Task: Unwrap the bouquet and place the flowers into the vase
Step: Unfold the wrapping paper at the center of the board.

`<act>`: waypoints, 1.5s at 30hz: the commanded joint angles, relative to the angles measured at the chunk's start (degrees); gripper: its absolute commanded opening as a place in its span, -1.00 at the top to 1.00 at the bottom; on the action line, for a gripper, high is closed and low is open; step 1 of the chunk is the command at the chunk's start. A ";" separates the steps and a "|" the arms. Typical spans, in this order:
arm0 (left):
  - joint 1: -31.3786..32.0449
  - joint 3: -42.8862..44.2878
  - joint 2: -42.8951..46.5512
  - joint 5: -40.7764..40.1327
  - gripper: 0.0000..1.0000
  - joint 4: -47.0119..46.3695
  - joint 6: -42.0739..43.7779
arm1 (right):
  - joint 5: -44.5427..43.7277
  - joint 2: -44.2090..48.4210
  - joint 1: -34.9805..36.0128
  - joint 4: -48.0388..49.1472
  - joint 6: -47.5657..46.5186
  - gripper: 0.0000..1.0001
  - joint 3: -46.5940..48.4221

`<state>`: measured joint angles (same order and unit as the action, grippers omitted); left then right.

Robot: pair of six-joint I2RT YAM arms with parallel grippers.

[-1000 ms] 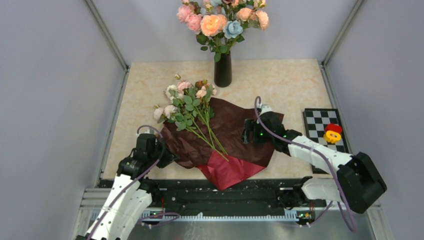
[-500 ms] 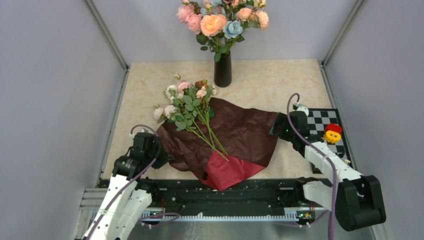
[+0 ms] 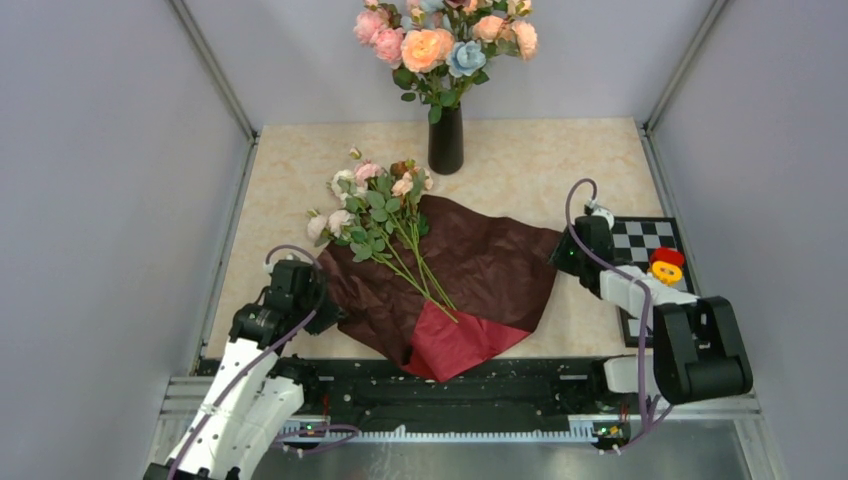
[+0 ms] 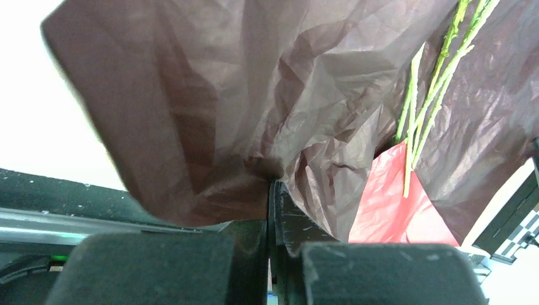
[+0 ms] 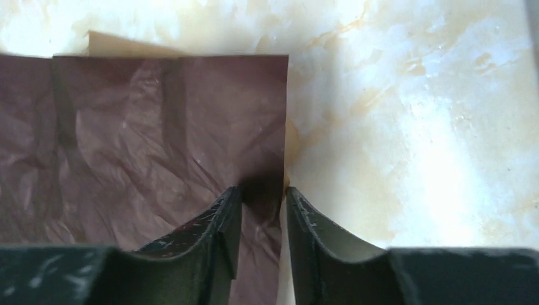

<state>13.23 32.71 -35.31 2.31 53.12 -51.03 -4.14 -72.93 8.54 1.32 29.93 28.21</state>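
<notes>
Pinching one crinkled maroon paper sheet, the left gripper is clenched; the right gripper straddles its edge, parted.

Black left gripper, lower left: jaws clamped on crinkled maroon paper. Black right gripper, centre right: jaws slightly parted.

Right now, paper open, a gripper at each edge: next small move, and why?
Probably close the right gripper on the paper corner. The paper lies spread flat, the flowers rest loose on it, and the left gripper pinches its left edge, so closing the right one would hold both edges.
</notes>
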 commanded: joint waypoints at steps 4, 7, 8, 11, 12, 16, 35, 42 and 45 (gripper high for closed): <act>-0.05 0.04 -5.22 1.03 1.00 -8.82 1.32 | -2.10 -7.50 -2.36 6.75 0.82 1.00 9.25; -0.05 -0.30 -8.48 0.25 1.00 -11.41 1.39 | -3.79 -10.95 -3.80 7.64 0.87 1.00 12.59; -0.05 -0.16 -9.53 0.20 1.00 -11.94 1.25 | -3.80 -12.30 -4.58 7.91 1.01 1.00 13.75; -0.05 0.86 -10.55 -0.38 1.00 -11.20 0.54 | -2.77 -16.31 -6.57 8.76 1.51 1.00 16.87; -0.05 1.33 -10.02 -0.87 1.00 -10.34 0.26 | -2.56 -17.86 -7.16 8.93 1.60 1.00 17.71; -0.05 1.69 -5.60 -1.77 1.00 -4.58 -0.90 | -2.03 -21.71 -8.18 9.30 1.83 1.00 20.39; 0.04 2.38 -0.06 4.10 0.60 8.90 2.07 | -1.25 -23.92 -8.21 10.17 2.23 1.00 22.22; 0.04 7.72 -0.07 4.34 -0.55 9.76 5.05 | 0.23 -22.31 -8.20 9.27 0.96 0.47 22.75; 0.03 11.92 -1.40 2.74 -0.77 10.85 6.71 | -0.79 -19.98 -8.25 8.02 -1.08 0.01 22.90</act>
<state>13.23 38.44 -35.48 6.37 63.05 -47.29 -4.40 -96.51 0.93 8.60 31.31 48.56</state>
